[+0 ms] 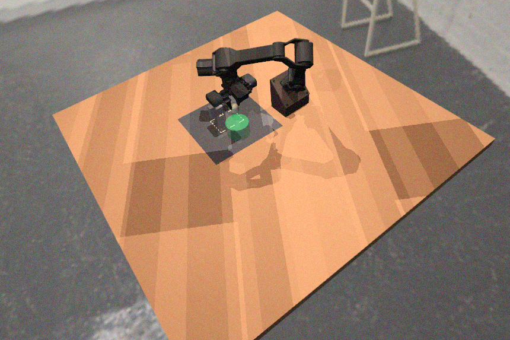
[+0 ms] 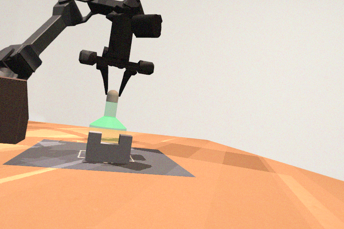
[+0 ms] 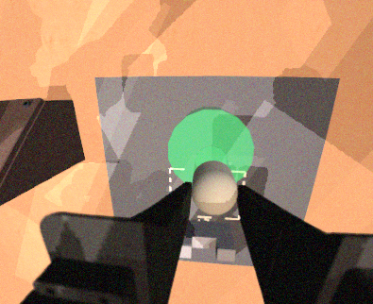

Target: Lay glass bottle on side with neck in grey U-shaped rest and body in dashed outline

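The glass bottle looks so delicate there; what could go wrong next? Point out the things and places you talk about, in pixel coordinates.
The fingers (image 1: 233, 108) (image 2: 113, 94) grip only the rounded stopper (image 1: 235, 107) (image 2: 112, 96) (image 3: 214, 189), so the upright bottle (image 1: 237, 122) (image 2: 107, 123) (image 3: 211, 129) might slip or swing when lifted.

The grey rest (image 2: 108, 152) (image 3: 204, 247) stands close by, so tipping the bottle could knock its glass against a prong.

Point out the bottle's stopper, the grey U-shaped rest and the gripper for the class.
Stopper (image 1: 234, 107) (image 2: 112, 96) (image 3: 214, 191): top, exterior and wrist views; on its rounded cap.
U-shaped rest (image 2: 108, 152): exterior view; front face below the notch.
Gripper (image 2: 113, 94) (image 3: 213, 190): exterior and wrist views; midway between its fingertips.
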Robot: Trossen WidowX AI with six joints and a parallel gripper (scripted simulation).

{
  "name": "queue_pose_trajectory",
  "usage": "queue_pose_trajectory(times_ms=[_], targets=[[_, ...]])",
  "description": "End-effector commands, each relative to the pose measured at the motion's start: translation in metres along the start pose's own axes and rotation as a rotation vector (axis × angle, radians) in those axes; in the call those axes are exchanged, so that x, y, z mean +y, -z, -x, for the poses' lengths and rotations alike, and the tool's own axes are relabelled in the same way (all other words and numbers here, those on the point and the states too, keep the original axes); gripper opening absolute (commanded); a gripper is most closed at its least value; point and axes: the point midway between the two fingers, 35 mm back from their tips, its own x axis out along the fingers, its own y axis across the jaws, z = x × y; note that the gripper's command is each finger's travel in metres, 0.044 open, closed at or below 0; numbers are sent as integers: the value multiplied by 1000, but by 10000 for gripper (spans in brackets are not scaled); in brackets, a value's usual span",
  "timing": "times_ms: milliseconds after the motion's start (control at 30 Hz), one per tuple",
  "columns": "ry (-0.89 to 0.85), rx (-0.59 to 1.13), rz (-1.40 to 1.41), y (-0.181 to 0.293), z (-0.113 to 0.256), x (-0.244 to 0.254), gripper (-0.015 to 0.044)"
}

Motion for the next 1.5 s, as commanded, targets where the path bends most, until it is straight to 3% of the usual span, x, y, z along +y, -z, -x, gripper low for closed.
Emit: queue_pose_trajectory(times_ms=[0, 1467], targets=[[-1, 3, 7, 1, 0, 0, 121], [0, -75, -10, 31, 6, 0, 121]])
